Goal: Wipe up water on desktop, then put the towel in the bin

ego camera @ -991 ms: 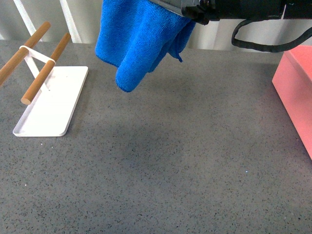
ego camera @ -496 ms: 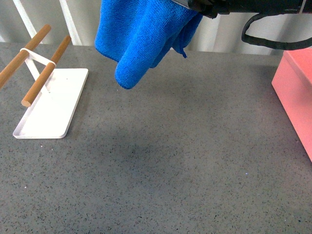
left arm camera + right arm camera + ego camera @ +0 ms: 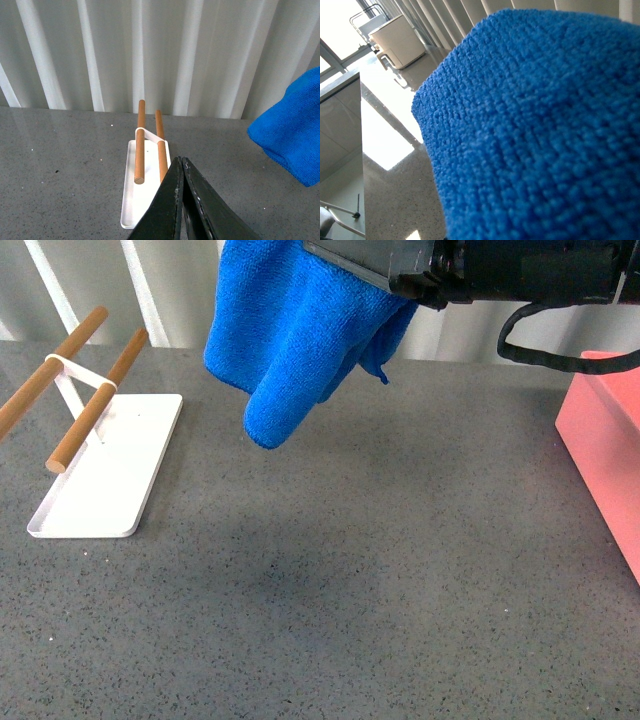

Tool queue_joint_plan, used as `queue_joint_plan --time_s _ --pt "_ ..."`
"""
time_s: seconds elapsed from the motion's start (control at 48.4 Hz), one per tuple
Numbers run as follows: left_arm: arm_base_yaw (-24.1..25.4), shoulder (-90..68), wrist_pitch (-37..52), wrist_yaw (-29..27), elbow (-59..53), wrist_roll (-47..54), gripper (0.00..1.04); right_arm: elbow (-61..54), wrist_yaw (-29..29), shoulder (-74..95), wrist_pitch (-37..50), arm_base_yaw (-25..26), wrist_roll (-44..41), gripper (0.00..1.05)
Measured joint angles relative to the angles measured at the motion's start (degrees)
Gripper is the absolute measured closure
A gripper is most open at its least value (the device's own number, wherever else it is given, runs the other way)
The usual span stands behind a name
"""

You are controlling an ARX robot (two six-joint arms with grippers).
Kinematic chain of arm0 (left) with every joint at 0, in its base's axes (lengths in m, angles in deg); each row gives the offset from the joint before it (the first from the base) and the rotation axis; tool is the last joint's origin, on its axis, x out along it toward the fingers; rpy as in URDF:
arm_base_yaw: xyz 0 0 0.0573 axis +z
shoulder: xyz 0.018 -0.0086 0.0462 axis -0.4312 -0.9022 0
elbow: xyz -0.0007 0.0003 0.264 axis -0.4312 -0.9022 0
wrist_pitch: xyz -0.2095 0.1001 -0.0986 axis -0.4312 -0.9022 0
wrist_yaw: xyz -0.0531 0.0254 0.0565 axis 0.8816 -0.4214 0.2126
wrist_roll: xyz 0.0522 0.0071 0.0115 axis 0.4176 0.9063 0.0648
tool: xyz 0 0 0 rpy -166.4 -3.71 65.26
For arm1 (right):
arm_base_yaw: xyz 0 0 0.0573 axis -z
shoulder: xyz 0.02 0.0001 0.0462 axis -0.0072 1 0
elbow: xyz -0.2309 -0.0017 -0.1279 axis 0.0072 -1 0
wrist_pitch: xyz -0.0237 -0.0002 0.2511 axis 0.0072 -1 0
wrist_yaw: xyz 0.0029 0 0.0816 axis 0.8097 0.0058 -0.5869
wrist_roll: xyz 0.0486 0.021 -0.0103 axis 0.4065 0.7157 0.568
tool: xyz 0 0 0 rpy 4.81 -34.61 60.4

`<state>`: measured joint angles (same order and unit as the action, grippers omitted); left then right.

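Observation:
The blue towel (image 3: 290,330) hangs in folds from my right gripper (image 3: 385,270) at the top of the front view, well above the speckled dark grey desktop (image 3: 380,570). The gripper is shut on the towel's upper edge. The towel fills the right wrist view (image 3: 540,130) and hides the jaws there. It also shows in the left wrist view (image 3: 292,135). The pink bin (image 3: 605,445) stands at the right edge. My left gripper (image 3: 182,162) is shut and empty, above the desktop near the white rack. No water is discernible on the desktop.
A white tray (image 3: 100,480) with two wooden bars (image 3: 95,405) stands at the left, also in the left wrist view (image 3: 137,200). White slatted panels (image 3: 165,50) line the back of the desktop. A black cable (image 3: 545,350) loops from the right arm.
The towel and my right gripper have shifted slightly right and a little lower in the front view. The rack and bin keep their places.

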<state>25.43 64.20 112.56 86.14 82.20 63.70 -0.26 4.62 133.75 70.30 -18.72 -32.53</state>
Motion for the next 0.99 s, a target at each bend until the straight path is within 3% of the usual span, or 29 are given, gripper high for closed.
queue_joint_plan --time_s 0.909,0.991 --pt "0.0 15.63 -15.39 0.02 0.0 -0.02 1.01 -1.7 0.26 0.7 0.17 1.57 -0.59 1.0" --pt "0.0 21.38 -23.04 0.09 0.0 0.0 1.01 -1.77 0.24 0.7 0.17 1.66 -0.77 1.0"
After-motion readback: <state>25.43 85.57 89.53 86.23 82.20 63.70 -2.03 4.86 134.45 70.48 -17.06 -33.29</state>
